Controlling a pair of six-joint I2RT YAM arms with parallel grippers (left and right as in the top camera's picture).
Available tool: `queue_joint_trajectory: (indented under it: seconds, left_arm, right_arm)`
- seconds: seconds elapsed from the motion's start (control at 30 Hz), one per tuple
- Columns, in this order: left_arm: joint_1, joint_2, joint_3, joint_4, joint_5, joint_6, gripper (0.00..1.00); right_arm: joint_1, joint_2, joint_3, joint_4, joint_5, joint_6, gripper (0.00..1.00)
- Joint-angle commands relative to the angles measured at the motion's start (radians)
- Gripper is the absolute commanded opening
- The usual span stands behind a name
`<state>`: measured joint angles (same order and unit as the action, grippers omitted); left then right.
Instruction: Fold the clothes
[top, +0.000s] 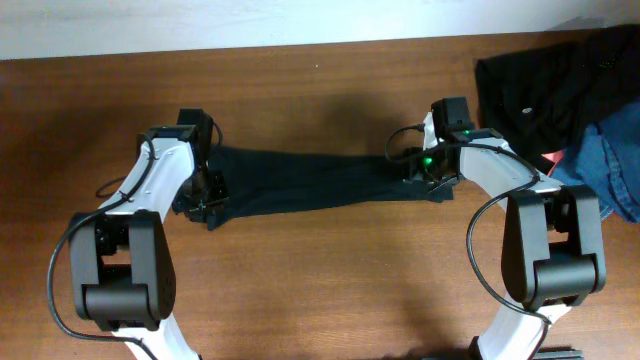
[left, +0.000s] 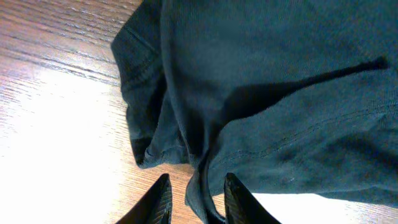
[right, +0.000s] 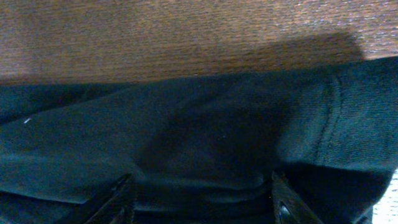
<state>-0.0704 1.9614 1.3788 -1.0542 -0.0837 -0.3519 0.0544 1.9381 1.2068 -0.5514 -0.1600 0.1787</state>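
The clothes (top: 310, 180), one black garment, lie pulled into a narrow band across the wooden table (top: 320, 290). My left gripper (top: 207, 195) sits at the band's left end. In the left wrist view its jaws (left: 198, 177) are narrowed around a fold of the clothes (left: 280, 74). The fold rests against the right finger (left: 239, 202), and bare wood shows between it and the left finger. My right gripper (top: 432, 178) is at the band's right end. Its fingers (right: 202, 180) stand wide apart, with the wrinkled clothes (right: 186, 124) filling the space between them.
A heap of dark clothing (top: 560, 85) lies at the back right corner, with blue denim (top: 612, 165) beside it and a small red patch (top: 553, 160). The table's back edge meets a white wall (top: 250, 25).
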Motion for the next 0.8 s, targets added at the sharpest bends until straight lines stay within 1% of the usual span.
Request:
queue_joint_trajectory:
  seconds: [0.0, 0.07, 0.1, 0.17, 0.2, 0.23, 0.27, 0.77]
  left_arm:
    - [0.006, -0.009, 0.014, -0.005, -0.011, 0.008, 0.26]
    - [0.006, -0.009, 0.014, -0.005, -0.011, 0.008, 0.25]
    - [0.006, -0.009, 0.014, -0.006, -0.011, 0.008, 0.22]
    - [0.006, -0.009, 0.014, -0.012, -0.011, 0.008, 0.21]
    - [0.006, -0.009, 0.013, -0.017, -0.011, 0.008, 0.22]
    - [0.005, -0.009, 0.012, -0.023, -0.011, 0.008, 0.24]
    - [0.005, -0.009, 0.011, -0.029, -0.011, 0.008, 0.3]
    - [0.005, -0.009, 0.011, -0.044, -0.011, 0.008, 0.3]
  right_arm:
    - [-0.003, 0.049, -0.039, -0.002, 0.01, -0.007, 0.65]
    - [-0.003, 0.049, -0.039, -0.002, 0.01, -0.007, 0.65]
    - [-0.003, 0.049, -0.039, -0.002, 0.01, -0.007, 0.65]
    - [-0.003, 0.049, -0.039, -0.002, 0.01, -0.007, 0.65]
    - [-0.003, 0.049, -0.039, -0.002, 0.01, -0.007, 0.65]
    - [-0.003, 0.049, -0.039, -0.002, 0.01, -0.007, 0.65]
    - [-0.003, 0.049, -0.039, -0.002, 0.01, -0.007, 0.65]
    - [-0.003, 0.049, -0.039, -0.002, 0.013, -0.007, 0.65]
